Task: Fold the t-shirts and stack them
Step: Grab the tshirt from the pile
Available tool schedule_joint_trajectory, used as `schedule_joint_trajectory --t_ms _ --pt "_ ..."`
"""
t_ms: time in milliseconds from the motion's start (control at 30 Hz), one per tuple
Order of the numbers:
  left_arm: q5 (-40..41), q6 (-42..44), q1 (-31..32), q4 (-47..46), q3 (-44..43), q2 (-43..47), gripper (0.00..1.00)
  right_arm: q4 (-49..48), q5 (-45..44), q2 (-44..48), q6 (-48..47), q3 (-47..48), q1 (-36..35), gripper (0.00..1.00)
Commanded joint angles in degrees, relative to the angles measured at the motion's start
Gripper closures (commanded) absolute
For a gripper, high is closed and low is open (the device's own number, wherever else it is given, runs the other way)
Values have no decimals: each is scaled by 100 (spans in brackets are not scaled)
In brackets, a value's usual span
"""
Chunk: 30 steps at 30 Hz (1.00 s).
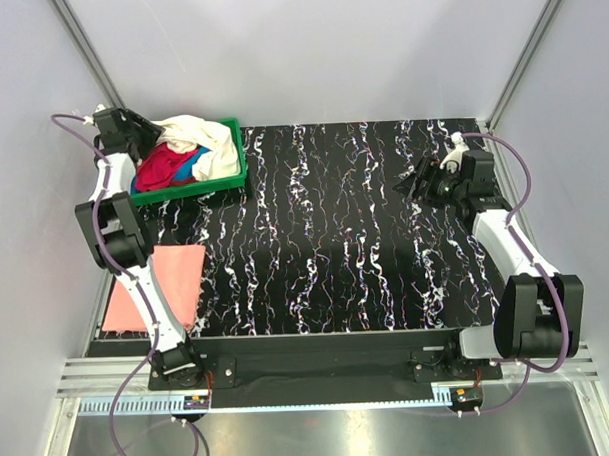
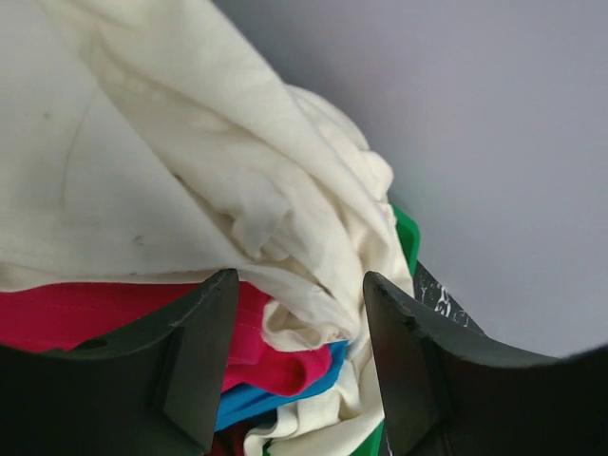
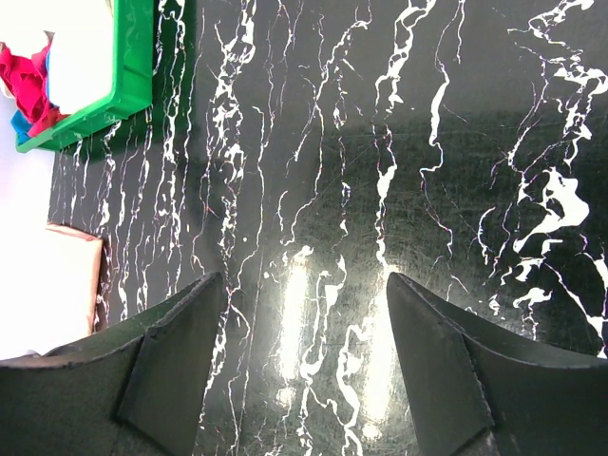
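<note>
— Where are the tees found?

— Three are heaped in the crate (image 1: 238, 160) at the far left corner of the worktop (image 1: 335, 237). The cream tee (image 1: 199, 132) is piled on top and spilled over the crate's far rim. The magenta tee (image 1: 162, 169) is bunched under it, and a strip of the blue tee (image 1: 186, 178) is seen beside the magenta one. The pink tee (image 1: 162, 281) is laid flat and folded at the left edge, near the front corner, well apart from the crate.

— How is the left gripper (image 2: 299, 280) placed?

— It is held over the crate's left end, with its jaws spread. Cream folds are seen between and beyond the fingers (image 2: 204, 332), with magenta and blue cloth below. Nothing is shown pinched. Whether the fingers are touching cloth cannot be told.

— And the right gripper (image 3: 304, 285)?

— It is held above the bare worktop toward the far right, pointed left across it. The jaws are spread wide and nothing is held between them. The crate and the pink tee are caught at the left of its wrist view, well apart from it.
</note>
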<state>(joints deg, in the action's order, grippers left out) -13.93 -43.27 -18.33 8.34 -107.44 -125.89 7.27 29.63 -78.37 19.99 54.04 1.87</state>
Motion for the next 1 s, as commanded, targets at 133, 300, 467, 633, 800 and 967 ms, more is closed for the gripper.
schedule_joint_trajectory --t_ms 133,300,467,633,800,967 --pt "242 143 -39 256 -945 -392 41 -199 105 -47 58 63 -20 24" --pt "163 134 -30 300 -1480 -752 55 -103 140 -100 5 124 -20 25" --pt "198 310 -22 449 -1526 -762 48 -68 166 -126 31 212 -20 25" --pt "137 503 -30 440 -1227 -692 62 -103 227 -188 93 230 -20 27" --pt "31 512 -22 554 -1551 -762 100 -50 263 -214 102 247 -20 32" --pt "-642 -757 66 -380 -989 -98 100 292 394 -302 136 589 -29 48"
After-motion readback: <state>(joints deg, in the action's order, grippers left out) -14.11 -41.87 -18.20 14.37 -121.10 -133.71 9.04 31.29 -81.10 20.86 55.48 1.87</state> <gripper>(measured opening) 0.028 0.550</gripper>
